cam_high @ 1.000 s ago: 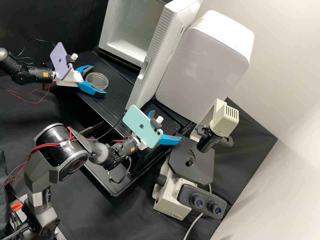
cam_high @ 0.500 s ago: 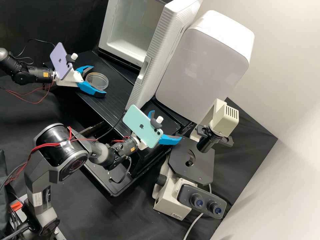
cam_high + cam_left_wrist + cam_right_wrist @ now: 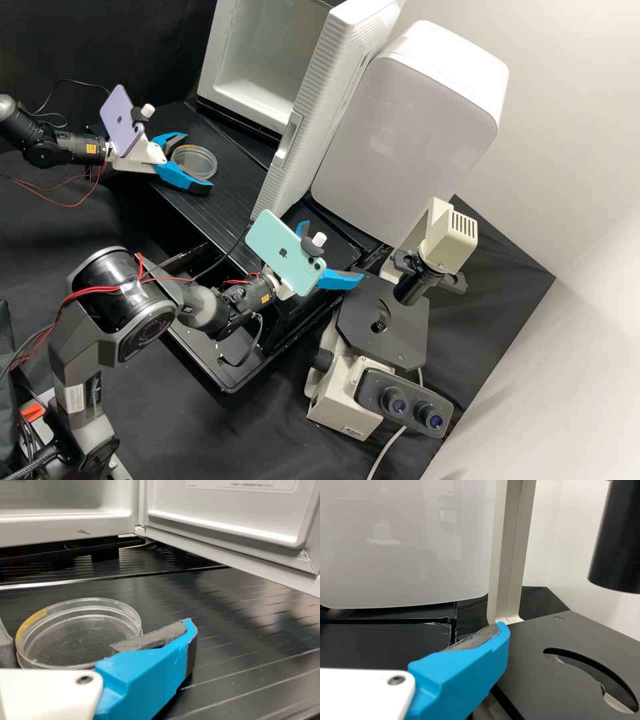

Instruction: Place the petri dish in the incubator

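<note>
Left jaws: spread wide and holding nothing, low over the black bench [image 3: 227, 200].
Petri dish [image 3: 194, 161]: clear and round, lying flat on the bench between the left jaws' two blue fingers [image 3: 150, 665]. I cannot tell whether either pad touches its rim.
Incubator [image 3: 247, 60]: white, with its door [image 3: 320, 100] swung open. The chamber lies ahead of the left jaws, beyond the dish.
Right jaws: parted and empty, well apart from the dish.
Microscope [image 3: 380, 380]: its black stage [image 3: 560, 675] lies just below and ahead of the right jaws.
White box [image 3: 413, 127]: stands ahead of the right jaws, beside the incubator door.
</note>
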`<action>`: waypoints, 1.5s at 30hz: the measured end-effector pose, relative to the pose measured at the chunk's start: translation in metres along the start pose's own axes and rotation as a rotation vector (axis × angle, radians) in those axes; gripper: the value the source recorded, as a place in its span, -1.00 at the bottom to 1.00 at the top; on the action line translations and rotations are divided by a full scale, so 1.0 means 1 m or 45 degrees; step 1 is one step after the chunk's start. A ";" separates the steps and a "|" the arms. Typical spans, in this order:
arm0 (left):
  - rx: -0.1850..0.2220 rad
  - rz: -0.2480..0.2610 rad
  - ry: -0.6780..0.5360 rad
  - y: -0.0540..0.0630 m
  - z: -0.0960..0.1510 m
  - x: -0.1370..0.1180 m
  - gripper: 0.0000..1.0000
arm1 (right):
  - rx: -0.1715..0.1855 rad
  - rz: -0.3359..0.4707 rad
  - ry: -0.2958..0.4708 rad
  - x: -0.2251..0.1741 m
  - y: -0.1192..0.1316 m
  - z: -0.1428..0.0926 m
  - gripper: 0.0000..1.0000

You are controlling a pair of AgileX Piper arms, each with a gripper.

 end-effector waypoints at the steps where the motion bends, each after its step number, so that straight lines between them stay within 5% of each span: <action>1: 0.000 0.000 0.000 0.000 0.000 0.000 -1.00 | 0.000 0.000 0.000 0.000 0.000 0.000 1.00; 45: 0.003 -0.006 0.006 -0.001 -0.003 0.001 -1.00 | 0.000 0.000 0.000 0.000 0.000 0.000 1.00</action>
